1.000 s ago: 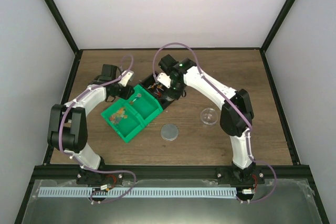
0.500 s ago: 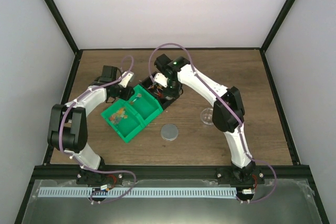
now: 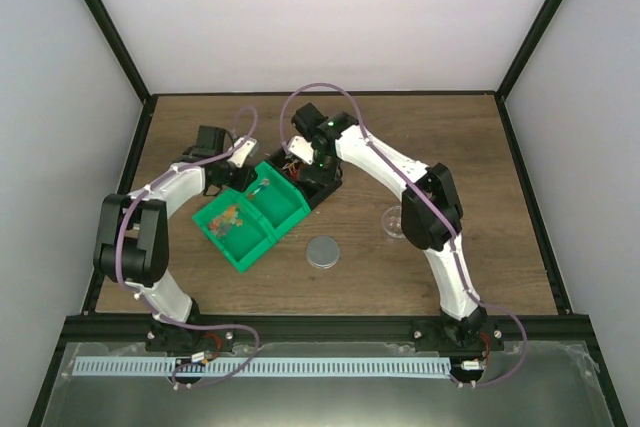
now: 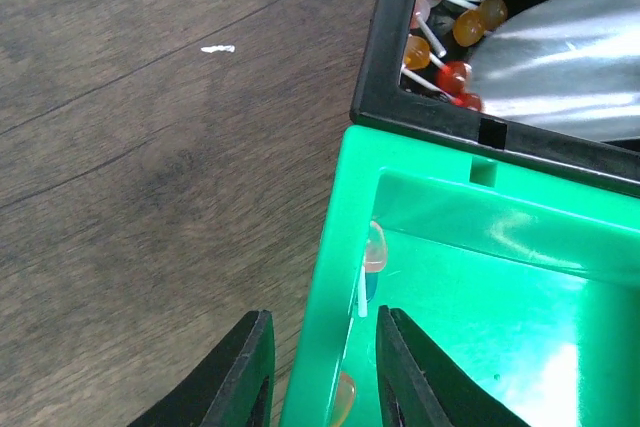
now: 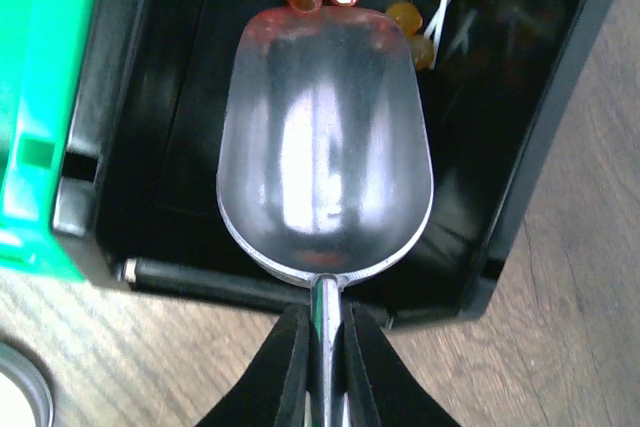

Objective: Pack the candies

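Overhead: green bin (image 3: 285, 209) and black bin (image 3: 322, 190) touch on the counter (image 3: 450, 147), with candies (image 3: 232, 215) in the green bin. Left wrist: left hand (image 4: 322, 377) straddles the green bin's wall; can't tell if it's clamped. Right wrist: right hand (image 5: 322, 367) clenched on the scoop (image 5: 325, 167), more candies at its tip in the black bin.

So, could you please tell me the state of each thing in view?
Scoop: empty, inside the black bin
Candies: some in black bin, some in green tray
Lid: off, flat on table
Right gripper: shut on scoop handle
Left gripper: astride green tray wall, grip unclear
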Tool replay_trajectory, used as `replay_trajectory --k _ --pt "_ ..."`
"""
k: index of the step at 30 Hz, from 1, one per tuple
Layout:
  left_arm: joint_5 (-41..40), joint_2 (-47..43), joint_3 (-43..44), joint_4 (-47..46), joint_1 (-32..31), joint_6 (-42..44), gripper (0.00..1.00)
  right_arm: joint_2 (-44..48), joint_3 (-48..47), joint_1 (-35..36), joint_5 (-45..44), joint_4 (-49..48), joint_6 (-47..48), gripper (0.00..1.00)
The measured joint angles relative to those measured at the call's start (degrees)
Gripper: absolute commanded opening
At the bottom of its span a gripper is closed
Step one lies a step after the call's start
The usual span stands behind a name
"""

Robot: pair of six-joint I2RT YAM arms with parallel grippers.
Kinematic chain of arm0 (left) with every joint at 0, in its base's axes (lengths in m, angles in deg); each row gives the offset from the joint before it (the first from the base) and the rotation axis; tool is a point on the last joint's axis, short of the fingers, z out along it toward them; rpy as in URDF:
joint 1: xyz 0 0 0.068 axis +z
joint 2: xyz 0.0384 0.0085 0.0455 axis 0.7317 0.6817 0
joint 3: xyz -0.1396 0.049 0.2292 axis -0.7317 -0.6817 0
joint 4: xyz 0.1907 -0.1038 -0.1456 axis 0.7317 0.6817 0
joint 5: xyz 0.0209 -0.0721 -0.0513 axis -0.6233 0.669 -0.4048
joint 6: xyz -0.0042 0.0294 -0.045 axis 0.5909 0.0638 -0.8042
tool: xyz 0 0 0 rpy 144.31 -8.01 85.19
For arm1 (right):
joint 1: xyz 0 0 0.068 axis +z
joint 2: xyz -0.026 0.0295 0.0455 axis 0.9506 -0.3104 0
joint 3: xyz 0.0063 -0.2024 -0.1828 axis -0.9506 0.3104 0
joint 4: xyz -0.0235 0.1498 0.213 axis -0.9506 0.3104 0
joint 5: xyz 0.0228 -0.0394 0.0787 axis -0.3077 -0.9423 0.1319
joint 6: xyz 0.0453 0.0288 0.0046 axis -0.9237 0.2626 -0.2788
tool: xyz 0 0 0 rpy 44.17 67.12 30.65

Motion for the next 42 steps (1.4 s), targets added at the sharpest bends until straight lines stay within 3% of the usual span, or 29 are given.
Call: replay_trajectory --k 10,20,31,42 --pt "0.8 2.6 0.6 0.0 0.0 2.0 0.29 2.0 10.4 -0.6 4.4 -17.2 -1.6 0.01" --pt "3.1 4.2 1.0 1.5 -0.1 2.4 0.29 10.4 33.3 -4.0 13.2 -41.8 -6.8 0.01" --pt "3.6 6.0 2.8 4.3 0.2 2.6 0.29 18.8 52.8 -6.4 19.7 -61.7 -13.4 0.01" --pt "3.8 6.7 4.4 6.6 0.7 3.5 0.29 19.7 58.4 -7.1 21.3 -73.8 -18.4 0.01"
